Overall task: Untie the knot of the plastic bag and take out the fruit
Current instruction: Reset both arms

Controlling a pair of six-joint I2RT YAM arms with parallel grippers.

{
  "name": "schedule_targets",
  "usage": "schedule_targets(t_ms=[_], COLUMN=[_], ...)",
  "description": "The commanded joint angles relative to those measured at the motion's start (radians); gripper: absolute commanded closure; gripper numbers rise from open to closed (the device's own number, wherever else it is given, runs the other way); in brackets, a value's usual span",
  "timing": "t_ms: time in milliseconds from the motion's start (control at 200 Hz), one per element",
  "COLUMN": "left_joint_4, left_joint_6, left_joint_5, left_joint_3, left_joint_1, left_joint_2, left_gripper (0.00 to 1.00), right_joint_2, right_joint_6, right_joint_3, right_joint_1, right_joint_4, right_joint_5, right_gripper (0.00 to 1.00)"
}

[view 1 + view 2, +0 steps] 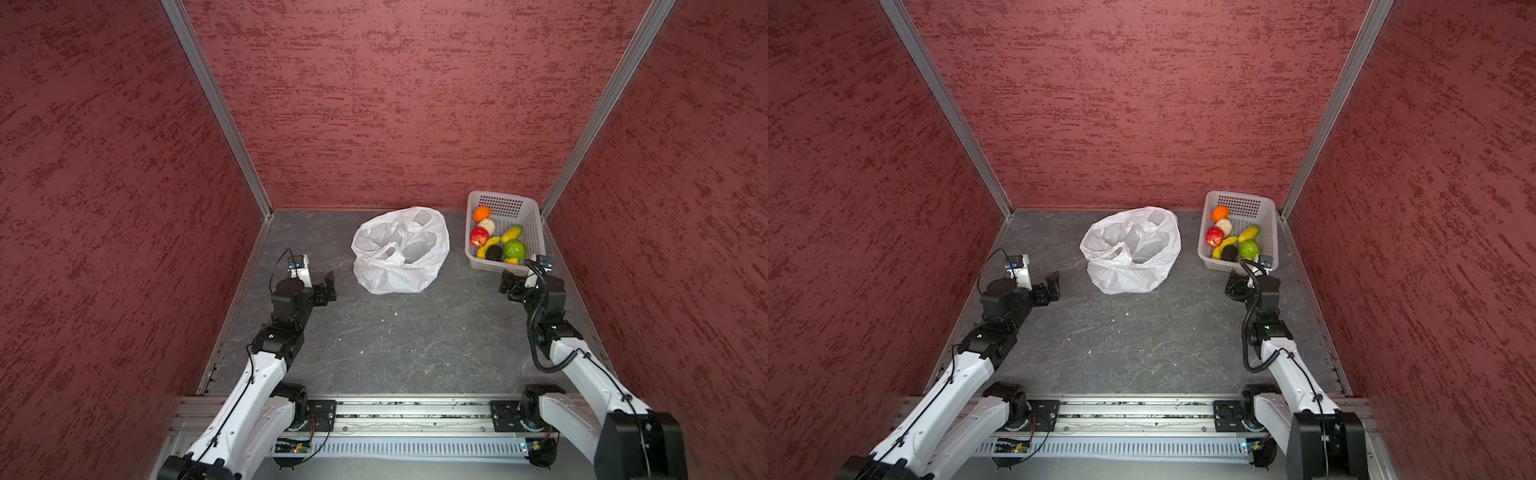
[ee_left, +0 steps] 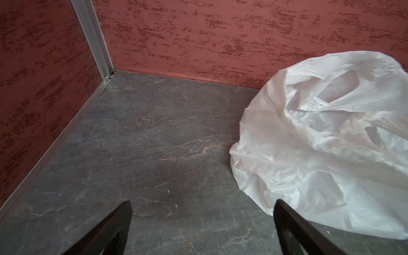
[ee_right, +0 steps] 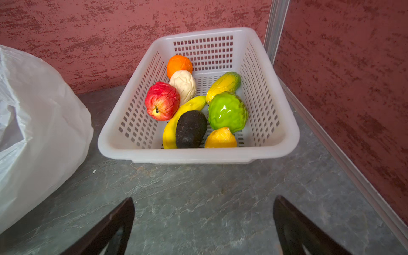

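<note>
While both arms are reaching out over the dark, veined worktop [image 1: 395, 340], the plastic bag [image 1: 401, 251] is lying slumped near the back wall, about midway between the side walls. It is showing as thin, crinkly, translucent white film, its mouth gaping upward and a handle loop [image 1: 388, 254] drooping across the opening. One bag is sitting there, and near it, apart from it and toward the right back corner, one white perforated basket [image 3: 198, 154] is standing upright. All the fruit [image 1: 515, 249] is resting inside that basket, eight pieces counted in the right wrist view: one orange [image 3: 178, 65], one beige piece [image 3: 184, 85], one red apple [image 3: 162, 100], one yellow banana [image 3: 192, 103], one black piece [image 3: 191, 129] lying on the banana, one bumpy green piece [image 3: 227, 111], one yellow-green mango [image 3: 224, 85] and one small lemon [image 3: 220, 139]. Of the two grippers, the left gripper [image 2: 203, 201] is holding its black fingers wide apart over bare worktop, gripping nothing, with the bag just beside one finger. The right gripper [image 3: 204, 197] is likewise standing spread wide and empty, just short of the basket's near rim.
</note>
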Motion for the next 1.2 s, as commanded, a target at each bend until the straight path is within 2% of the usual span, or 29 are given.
schedule_targets(t_ms=[0,180,416,561,661,761,1022,1192], left_joint_4=[0.171,0.406,0.681,0.836,0.913,0.957,1.019,1.032], left_joint_6=[0.046,0.044,0.083,0.126,0.111,0.109,0.117,0.118], left_joint_5=[0.036,0.08,0.035,0.039,0.06,0.062,0.069,0.06], left_joint_3=[-0.037,-0.104,-0.167,-0.163,-0.16,-0.16,-0.152,-0.155], left_joint_1=[0.045,0.117,0.121,0.126,0.136,0.134,0.129,0.127], left_joint_2=[0.04,0.181,0.352,0.489,0.573,0.618,0.697,0.708], left_gripper=[0.0,0.0,0.0,0.0,0.0,0.0,0.0,0.0], right_joint_2=[0.056,0.198,0.338,0.431,0.513,0.54,0.537,0.538], right_joint_6=[-0.077,-0.098,-0.124,-0.1,-0.101,-0.106,-0.085,-0.089], right_joint_3=[-0.038,-0.091,-0.123,-0.153,-0.182,-0.204,-0.199,-0.212], right_joint_1=[0.001,-0.005,-0.011,-0.025,-0.024,-0.025,-0.018,-0.018], right_joint_4=[0.293,0.513,0.724,0.891,1.002,1.071,1.062,1.082], right_joint_5=[0.044,0.031,0.007,-0.015,-0.022,-0.022,0.058,0.047], right_gripper=[0.02,0.01,0.02,0.02,0.02,0.01,0.01,0.01])
